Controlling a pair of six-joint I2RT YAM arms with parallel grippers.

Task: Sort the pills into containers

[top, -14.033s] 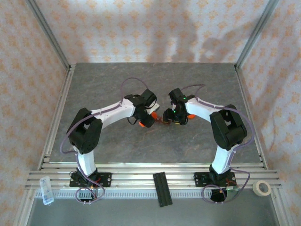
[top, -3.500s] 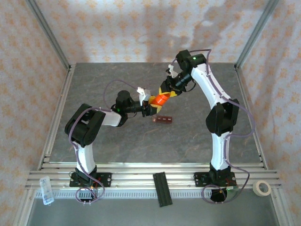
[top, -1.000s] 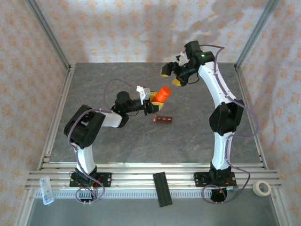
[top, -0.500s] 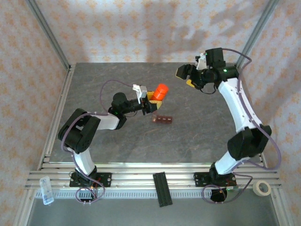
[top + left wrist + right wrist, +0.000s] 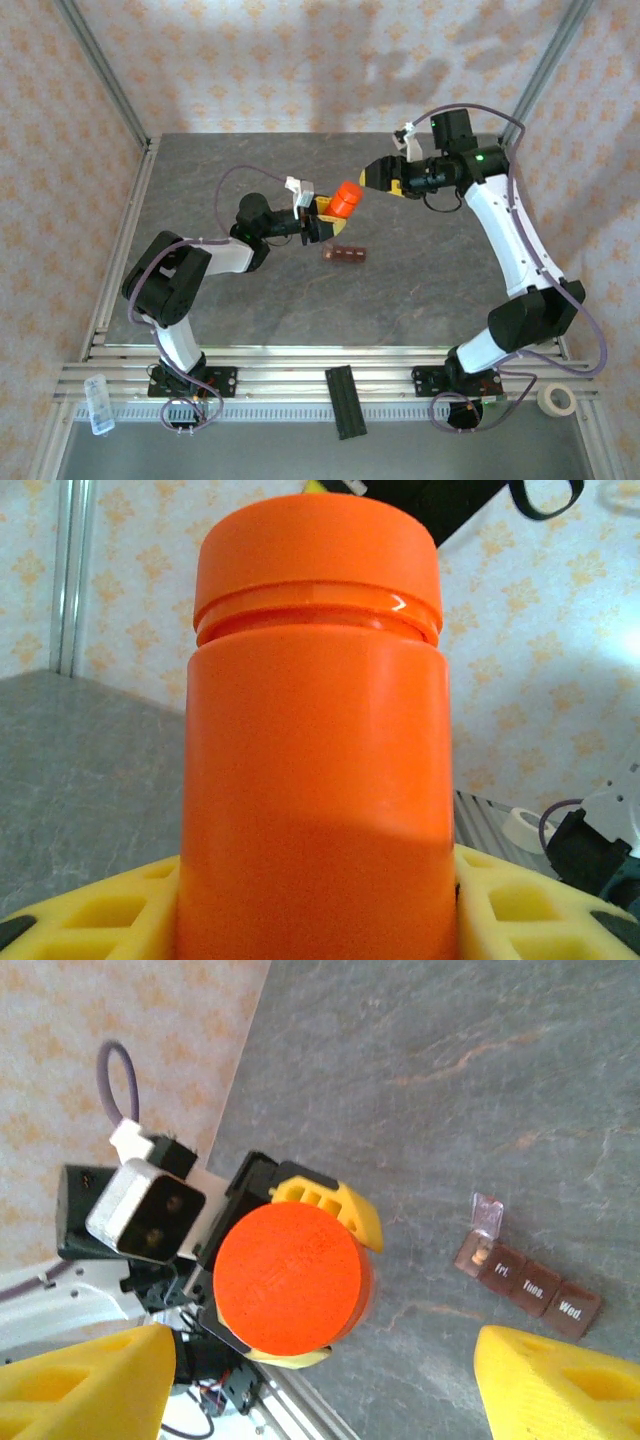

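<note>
The strip of containers [image 5: 345, 254] lies flat on the table, near its middle. It looks small and light, so a nudge would probably slide it. The end lid stands open in the right wrist view; these thin hinged flaps seem fragile and are best left alone.

Just above the strip at 12 o'clock, the left gripper [image 5: 325, 212] is clenched around the lower body of an orange bottle [image 5: 347, 198], holding it off the table with the cap on. The bottle looks like stiff, smooth plastic, light and likely slippery. I judge the cap's rim the best place to grip.

Beyond, at the bottle's 2 o'clock, the right gripper [image 5: 383, 180] hangs with its jaws spread, grasping nothing.
</note>
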